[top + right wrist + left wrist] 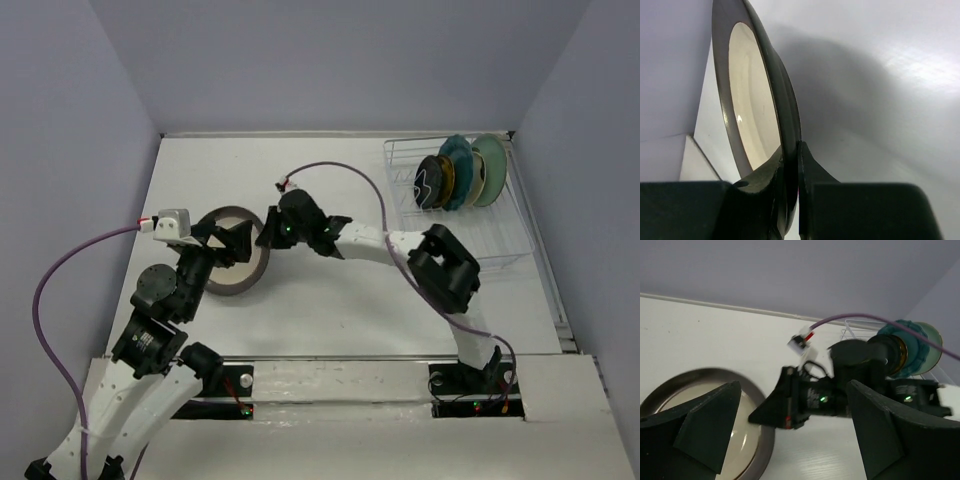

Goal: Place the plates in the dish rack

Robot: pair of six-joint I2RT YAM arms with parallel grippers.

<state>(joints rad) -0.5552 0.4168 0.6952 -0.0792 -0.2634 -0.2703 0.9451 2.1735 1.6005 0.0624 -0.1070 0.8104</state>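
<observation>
Most plates (460, 175) sat in rack (500, 240), well off from right gripper (268, 232), which pinched silver plate (228, 285) rim (last one, I reckon). Left gripper (228, 243) gaped wide alongside.

Nothing readable here, honestly. No lettering, brand, number or sign can be made out in any of the three views; anything printed is too small or blurred.

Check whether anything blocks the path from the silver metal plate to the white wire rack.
Nothing visible does. The right tool grips the round silver metal plate; bare tabletop leads to the white wire dish rack, whose near slots stand free.
</observation>
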